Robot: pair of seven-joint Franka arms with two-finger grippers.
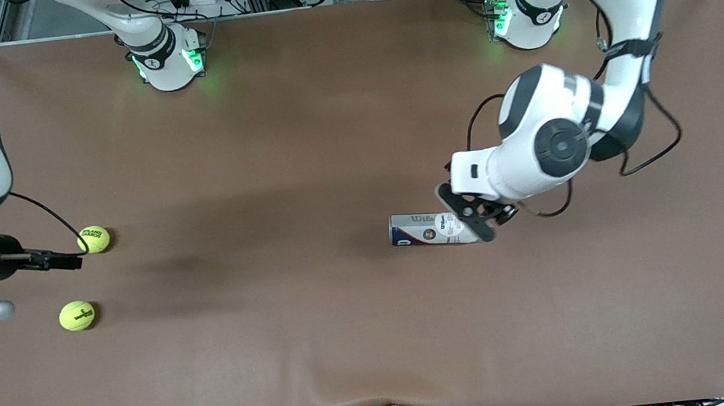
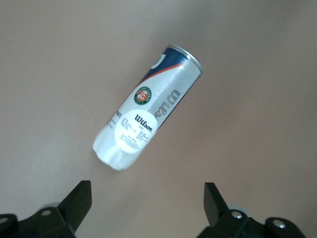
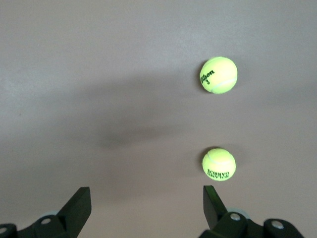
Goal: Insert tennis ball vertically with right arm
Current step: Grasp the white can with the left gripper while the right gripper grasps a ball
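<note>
The can (image 1: 433, 228) lies flat, long axis along the table; both jaws gape, holding nothing.

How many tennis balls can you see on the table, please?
2. One tennis ball lies toward the right arm's end of the table; the other ball lies beside it, nearer the front camera. The can lying on its side might hide more.

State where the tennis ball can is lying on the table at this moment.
In the front view the tennis ball can lies on its side near mid-table, toward the left arm's end, under the open left claw, apart from both tennis balls.
</note>
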